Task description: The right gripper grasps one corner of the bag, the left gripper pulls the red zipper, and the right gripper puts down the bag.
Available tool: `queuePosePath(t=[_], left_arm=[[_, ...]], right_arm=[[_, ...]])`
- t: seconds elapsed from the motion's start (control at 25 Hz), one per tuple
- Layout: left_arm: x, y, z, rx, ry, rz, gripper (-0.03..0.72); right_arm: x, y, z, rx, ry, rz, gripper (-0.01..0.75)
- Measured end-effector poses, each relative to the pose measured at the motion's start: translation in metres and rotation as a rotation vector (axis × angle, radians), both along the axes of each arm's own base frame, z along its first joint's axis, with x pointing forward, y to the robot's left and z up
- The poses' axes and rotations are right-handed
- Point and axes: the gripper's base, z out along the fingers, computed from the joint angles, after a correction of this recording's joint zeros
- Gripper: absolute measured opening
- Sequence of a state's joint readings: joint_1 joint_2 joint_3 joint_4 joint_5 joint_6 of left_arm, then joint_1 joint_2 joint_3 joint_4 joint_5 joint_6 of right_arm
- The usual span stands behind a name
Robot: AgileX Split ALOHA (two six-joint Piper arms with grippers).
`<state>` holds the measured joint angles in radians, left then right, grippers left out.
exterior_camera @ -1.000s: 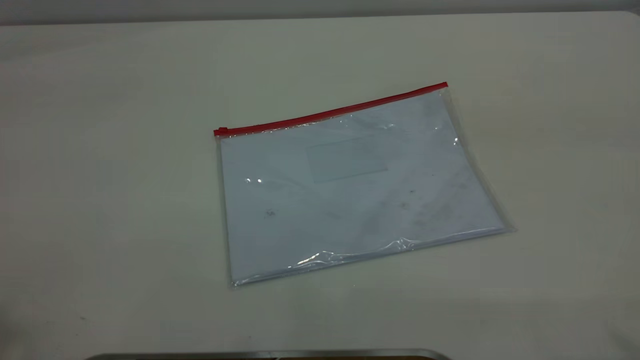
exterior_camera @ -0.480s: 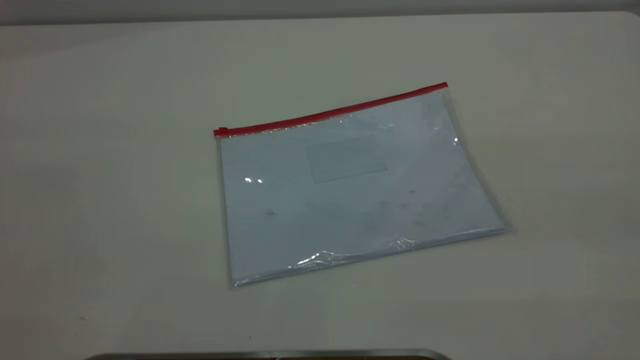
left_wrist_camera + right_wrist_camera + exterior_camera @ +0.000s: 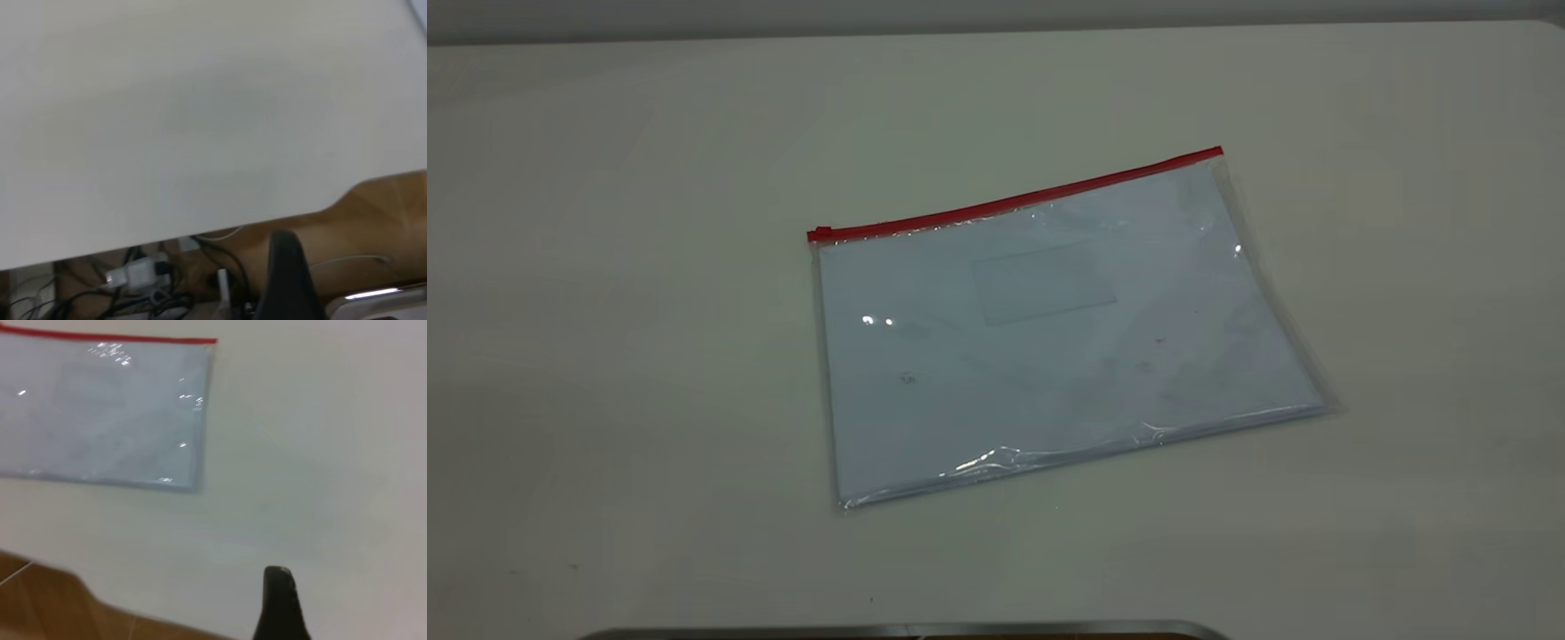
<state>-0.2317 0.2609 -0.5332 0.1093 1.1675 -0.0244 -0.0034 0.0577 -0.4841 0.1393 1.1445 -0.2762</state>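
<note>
On the tabletop (image 3: 605,267), near its middle, you have the bag (image 3: 1049,347) lying flat and untouched. Nothing holds it; neither arm shows in the exterior view.

Bag: clear, white paper inside, faint label window about centre. Long axis runs left-right across the exterior view, tilted, the right end lying farther from that camera. Zipper (image 3: 1014,203) forms the far long edge; its slider tab (image 3: 821,234) sits at the left end, so your pull would likely run from left toward right.

Right tool (image 3: 283,603): only one dark fingertip shows in its wrist view, over bare tabletop near the edge, well apart from the bag. From there the bag lies ahead and off to one side, with its near corner (image 3: 197,483) the closest point. You cannot tell whether it is open or closed.

Left tool (image 3: 287,280): one dark finger seen past the tabletop edge, only a sliver of the bag in its view. State likewise cannot be told.

Judgement: the first grasp is not yet begun. The right arm looks the better placed for a right-side corner.
</note>
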Motion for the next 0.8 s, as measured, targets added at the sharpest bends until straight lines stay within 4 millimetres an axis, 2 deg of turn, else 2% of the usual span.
queuePosePath(t=[0.2,0.4,0.8], left_arm=[[-0.001,-0.008,-0.001,-0.035,0.012,-0.099,0.586],[0.001,-0.012,-0.012,-0.035,0.028,-0.168,0.586],[0.002,-0.011,-0.012,-0.082,0.026,-0.078,0.586]], right_arm=[[0.000,-0.001,0.000,0.005,-0.005,-0.021,0.578],[0.000,-0.001,0.000,0.004,-0.005,-0.021,0.578],[0.000,-0.001,0.000,0.004,-0.005,-0.021,0.578]])
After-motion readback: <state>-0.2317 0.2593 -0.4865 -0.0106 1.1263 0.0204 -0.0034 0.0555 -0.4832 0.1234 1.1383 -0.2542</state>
